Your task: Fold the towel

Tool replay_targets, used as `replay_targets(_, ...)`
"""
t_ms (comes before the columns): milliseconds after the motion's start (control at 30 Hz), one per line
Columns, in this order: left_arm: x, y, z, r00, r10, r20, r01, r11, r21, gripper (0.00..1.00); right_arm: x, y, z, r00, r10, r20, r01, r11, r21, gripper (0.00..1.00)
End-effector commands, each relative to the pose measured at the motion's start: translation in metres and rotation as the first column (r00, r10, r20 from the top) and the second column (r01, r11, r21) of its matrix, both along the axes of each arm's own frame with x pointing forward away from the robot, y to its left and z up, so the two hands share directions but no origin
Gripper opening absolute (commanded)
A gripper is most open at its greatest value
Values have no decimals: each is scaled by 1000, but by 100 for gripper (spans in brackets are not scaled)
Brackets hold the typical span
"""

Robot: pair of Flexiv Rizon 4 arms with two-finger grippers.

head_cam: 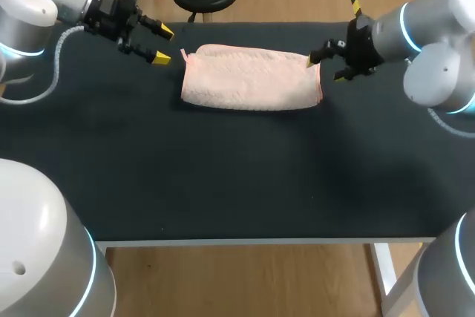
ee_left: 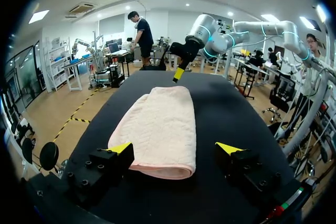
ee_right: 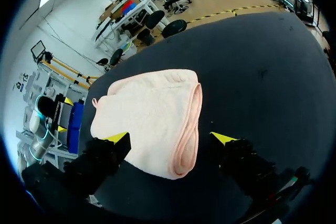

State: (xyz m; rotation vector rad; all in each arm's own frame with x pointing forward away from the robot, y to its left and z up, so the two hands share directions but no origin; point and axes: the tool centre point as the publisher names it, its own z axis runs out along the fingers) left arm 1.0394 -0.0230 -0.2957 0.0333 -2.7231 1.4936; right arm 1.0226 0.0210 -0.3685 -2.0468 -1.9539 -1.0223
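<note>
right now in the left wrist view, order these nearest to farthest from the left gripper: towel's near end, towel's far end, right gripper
1. towel's near end, just ahead of the left gripper
2. towel's far end, farther along the table
3. right gripper, just past that far end

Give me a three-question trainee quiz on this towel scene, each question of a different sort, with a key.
1. True or false: the left tool is shut on the towel.
2. On the table, the towel lies: A) spread out in a single layer; B) folded over on itself; C) hanging over the edge.
3. Fill the gap: the fingers of the right tool, at the towel's other end, stand ___.

Key: 1 false, its fingers are apart and hold nothing; 2 B; 3 open.
</note>
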Motion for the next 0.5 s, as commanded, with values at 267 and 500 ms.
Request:
replay_targets(267, 0, 0, 0, 1000, 1, 2, -1, 1000, 0, 100, 13, 3, -25, 995, 83, -63, -81, 996, 36, 100)
replay_targets(500, 0, 0, 0, 1000, 1, 2, -1, 1000, 0, 100, 15, 8, -34, 993, 79, -88, -74, 995, 63, 100)
